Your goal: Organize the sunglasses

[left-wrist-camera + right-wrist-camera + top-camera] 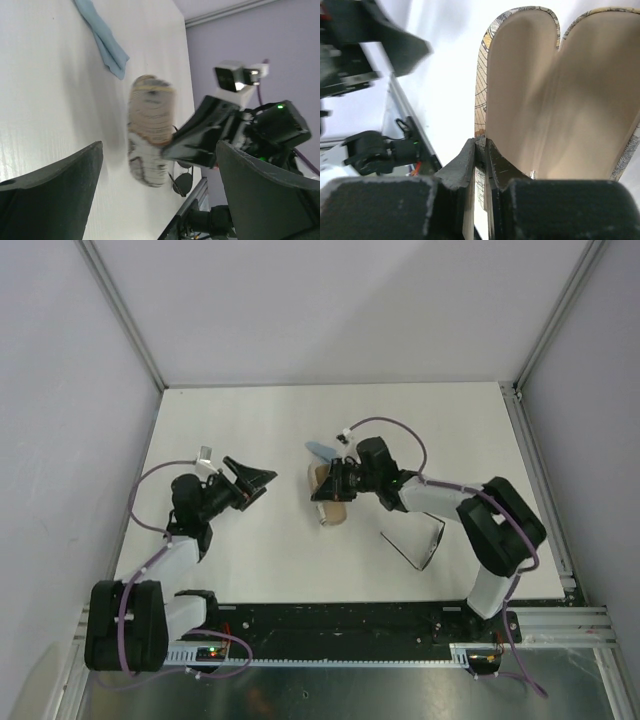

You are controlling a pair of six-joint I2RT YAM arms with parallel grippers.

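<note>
The sunglasses (425, 552) lie unfolded on the white table, near the right arm's forearm; their dark lenses also show in the left wrist view (182, 183). The patterned oval case (337, 512) is held open in the air over the table's middle, its beige lining facing the right wrist camera (555, 100). My right gripper (326, 490) is shut on the case's near wall (480, 145). My left gripper (262, 488) is open and empty, hovering left of the case and pointing at it (159, 150). The case (150, 125) looks blurred there.
A light blue cloth (322, 448) lies just behind the case, and also shows in the left wrist view (104, 39). The table's front rail (400, 618) runs close to the sunglasses. Grey walls enclose the table on three sides.
</note>
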